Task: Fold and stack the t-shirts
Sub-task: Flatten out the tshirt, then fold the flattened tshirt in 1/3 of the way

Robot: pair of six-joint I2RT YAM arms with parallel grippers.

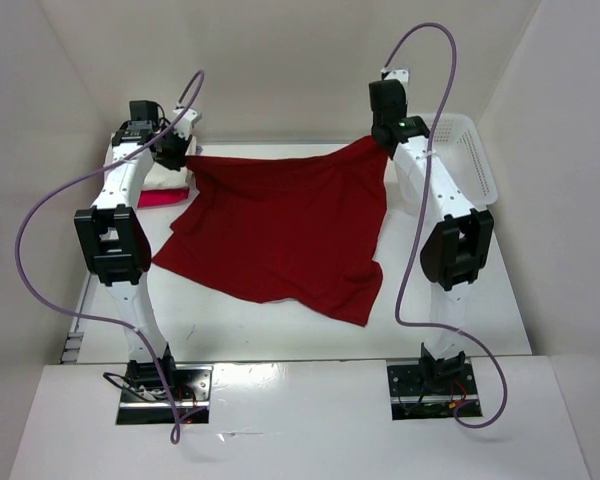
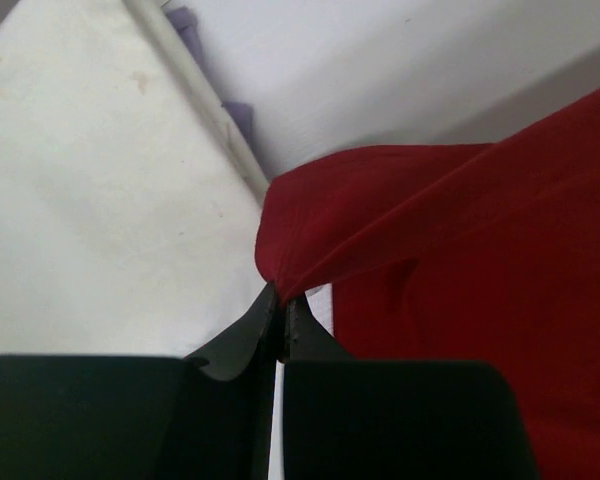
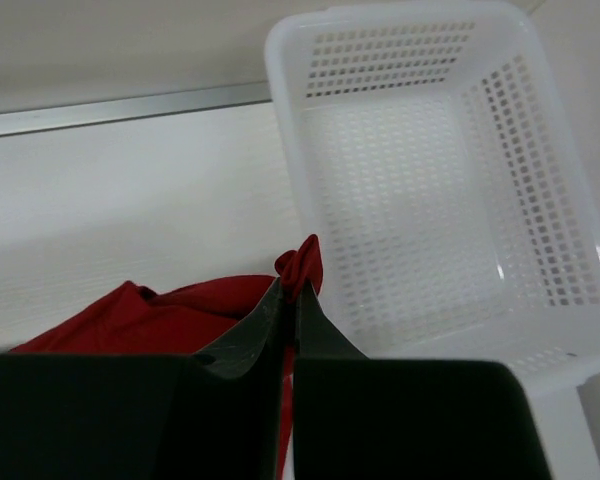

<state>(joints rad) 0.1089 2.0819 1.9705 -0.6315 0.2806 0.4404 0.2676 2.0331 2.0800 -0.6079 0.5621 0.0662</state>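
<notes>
My arms reach far, left gripper (image 2: 282,310) and right gripper (image 3: 288,296) each clamped on the red shirt (image 1: 280,230); basket (image 1: 472,150) far right.

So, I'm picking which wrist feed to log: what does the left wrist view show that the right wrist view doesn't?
Only the left wrist view: a cream cloth beside the left gripper, with lavender bits peeking out at its edge. Only the right wrist view: the white lattice basket just beyond the right gripper. Both: the dark red shirt, a corner of it pinched between that view's shut fingers.
</notes>
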